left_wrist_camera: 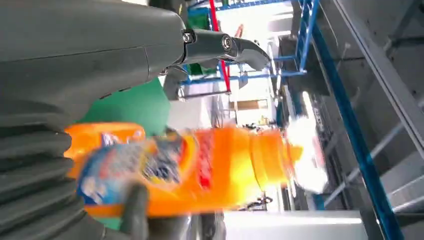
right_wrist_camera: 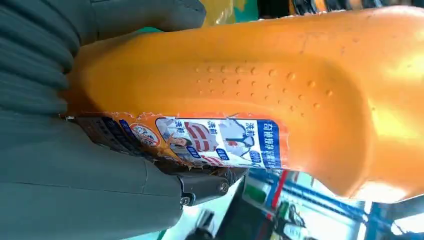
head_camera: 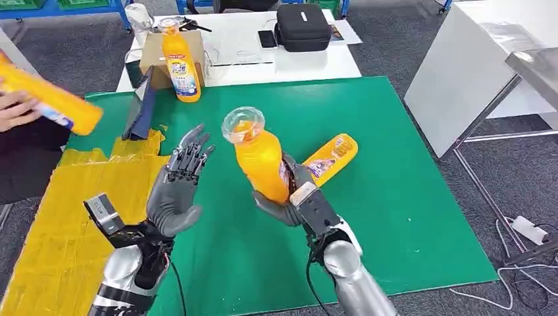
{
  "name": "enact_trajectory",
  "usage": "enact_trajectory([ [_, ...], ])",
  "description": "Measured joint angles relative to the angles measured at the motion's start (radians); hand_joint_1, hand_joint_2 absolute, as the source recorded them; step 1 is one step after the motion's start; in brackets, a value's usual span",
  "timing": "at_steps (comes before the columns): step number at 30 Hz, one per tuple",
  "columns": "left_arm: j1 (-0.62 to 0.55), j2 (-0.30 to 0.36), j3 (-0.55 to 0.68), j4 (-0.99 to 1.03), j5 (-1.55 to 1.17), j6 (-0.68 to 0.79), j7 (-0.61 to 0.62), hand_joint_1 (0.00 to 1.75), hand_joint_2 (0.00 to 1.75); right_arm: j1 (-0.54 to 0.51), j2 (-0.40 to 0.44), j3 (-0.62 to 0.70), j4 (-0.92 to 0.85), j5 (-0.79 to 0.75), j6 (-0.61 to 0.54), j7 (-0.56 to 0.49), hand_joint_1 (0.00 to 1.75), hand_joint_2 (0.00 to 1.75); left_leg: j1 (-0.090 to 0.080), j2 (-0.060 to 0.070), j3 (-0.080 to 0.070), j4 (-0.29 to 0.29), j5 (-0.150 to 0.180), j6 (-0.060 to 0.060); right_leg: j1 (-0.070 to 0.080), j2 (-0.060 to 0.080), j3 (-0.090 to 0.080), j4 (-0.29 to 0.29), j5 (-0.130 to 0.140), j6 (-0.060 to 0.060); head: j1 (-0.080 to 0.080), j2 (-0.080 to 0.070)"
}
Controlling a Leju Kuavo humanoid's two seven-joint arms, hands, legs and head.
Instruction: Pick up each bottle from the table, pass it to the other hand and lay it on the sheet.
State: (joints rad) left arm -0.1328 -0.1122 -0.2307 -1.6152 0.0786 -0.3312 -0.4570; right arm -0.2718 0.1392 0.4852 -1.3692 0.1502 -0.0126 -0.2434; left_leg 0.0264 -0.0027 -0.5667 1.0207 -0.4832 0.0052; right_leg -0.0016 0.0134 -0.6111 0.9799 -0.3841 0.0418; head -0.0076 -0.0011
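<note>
Green table (head_camera: 395,197): right hand (head_camera: 293,197) grips orange bottle (head_camera: 260,158) mid-table; left hand (head_camera: 177,191) spread beside.

A black case (head_camera: 303,26), a phone (head_camera: 267,39) and a cardboard box (head_camera: 152,56) sit on the white table (head_camera: 335,62).

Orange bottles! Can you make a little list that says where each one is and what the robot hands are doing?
held bottle: upright, gripped by the right robot hand
left robot hand: open beside it, empty
lying bottle: flat on the green mat
standing bottle: upright at the mat's far edge
person's bottle: in a person's hand
yellow sheet: no bottle on it
</note>
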Motion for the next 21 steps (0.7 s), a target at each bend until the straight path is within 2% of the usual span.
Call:
enact_trajectory([
  [13,-0.037,0.006,-0.038,0.032,-0.040,0.036,0.027,0.00,1.75,-0.067,0.105,0.242,0.279,0.126,0.049,0.047,1.75,1.75,0.000,0.000,-0.002,0.000,0.000,0.000,0.000,0.000,-0.003,0.001,0.000,0.000,0.000,0.000],
  [21,-0.041,0.024,-0.036,0.068,-0.049,0.039,0.031,0.00,1.75,-0.084,0.119,0.302,0.344,0.133,0.050,0.058,1.75,1.75,0.000,0.000,-0.002,0.000,0.000,0.000,0.000,0.000,-0.003,0.001,0.000,0.000,0.000,0.000],
])
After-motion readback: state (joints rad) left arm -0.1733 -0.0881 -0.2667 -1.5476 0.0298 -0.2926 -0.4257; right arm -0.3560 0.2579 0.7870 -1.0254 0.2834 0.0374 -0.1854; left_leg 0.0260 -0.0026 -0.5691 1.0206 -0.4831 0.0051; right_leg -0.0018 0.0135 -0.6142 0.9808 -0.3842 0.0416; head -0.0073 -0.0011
